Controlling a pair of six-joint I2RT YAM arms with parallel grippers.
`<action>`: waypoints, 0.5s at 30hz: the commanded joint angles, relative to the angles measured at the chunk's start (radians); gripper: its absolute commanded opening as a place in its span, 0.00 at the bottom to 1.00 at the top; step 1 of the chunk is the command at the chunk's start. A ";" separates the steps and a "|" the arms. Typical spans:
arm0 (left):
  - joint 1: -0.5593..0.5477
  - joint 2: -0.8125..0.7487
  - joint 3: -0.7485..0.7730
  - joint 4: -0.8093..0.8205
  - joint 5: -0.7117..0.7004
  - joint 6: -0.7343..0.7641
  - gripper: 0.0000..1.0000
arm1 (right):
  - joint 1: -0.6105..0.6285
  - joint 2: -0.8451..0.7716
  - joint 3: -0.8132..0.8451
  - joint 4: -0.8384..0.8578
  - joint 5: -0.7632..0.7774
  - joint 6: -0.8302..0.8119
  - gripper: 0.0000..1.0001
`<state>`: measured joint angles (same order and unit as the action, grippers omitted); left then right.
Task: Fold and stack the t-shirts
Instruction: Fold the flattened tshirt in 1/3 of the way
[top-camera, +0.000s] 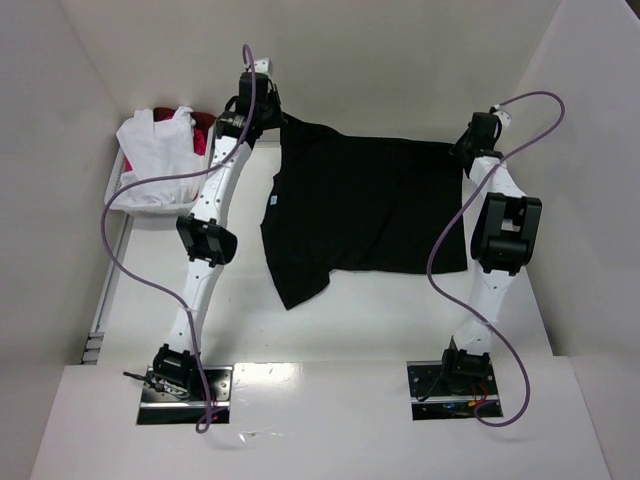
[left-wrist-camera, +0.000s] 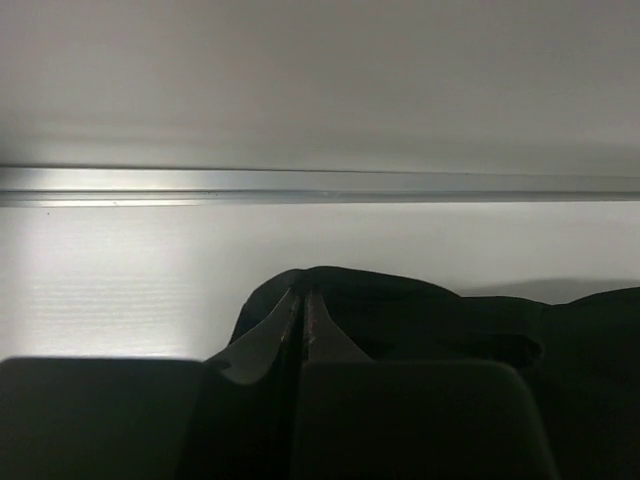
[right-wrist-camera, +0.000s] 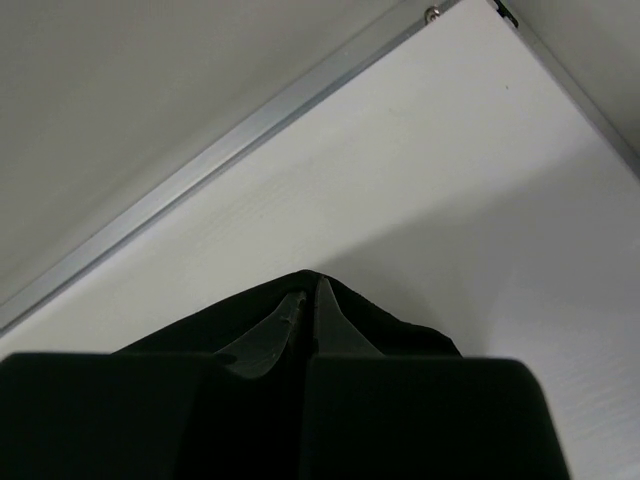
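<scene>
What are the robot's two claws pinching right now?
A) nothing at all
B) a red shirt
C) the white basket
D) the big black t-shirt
D: the left claw and the right claw are each shut on black cloth, holding the black t-shirt by its far edge.

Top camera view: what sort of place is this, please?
Most likely a robot test cell for folding laundry, not a home: plain white walls close in a white table, two robot arms are bolted at its near edge, and a black t-shirt is spread near a basket of shirts.
</scene>
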<state>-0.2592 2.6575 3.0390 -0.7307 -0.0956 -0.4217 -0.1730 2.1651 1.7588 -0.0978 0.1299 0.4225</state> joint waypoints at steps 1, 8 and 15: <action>0.023 0.050 0.080 -0.042 0.000 -0.002 0.00 | -0.010 0.025 0.093 0.024 0.014 -0.019 0.00; 0.023 0.081 0.099 -0.022 0.000 0.017 0.00 | -0.010 0.090 0.192 0.004 0.014 -0.019 0.00; 0.023 0.114 0.099 -0.022 0.033 0.017 0.00 | -0.010 0.122 0.217 -0.005 0.005 -0.019 0.00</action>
<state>-0.2466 2.7506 3.0985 -0.7708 -0.0757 -0.4210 -0.1730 2.2711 1.9270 -0.0994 0.1177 0.4210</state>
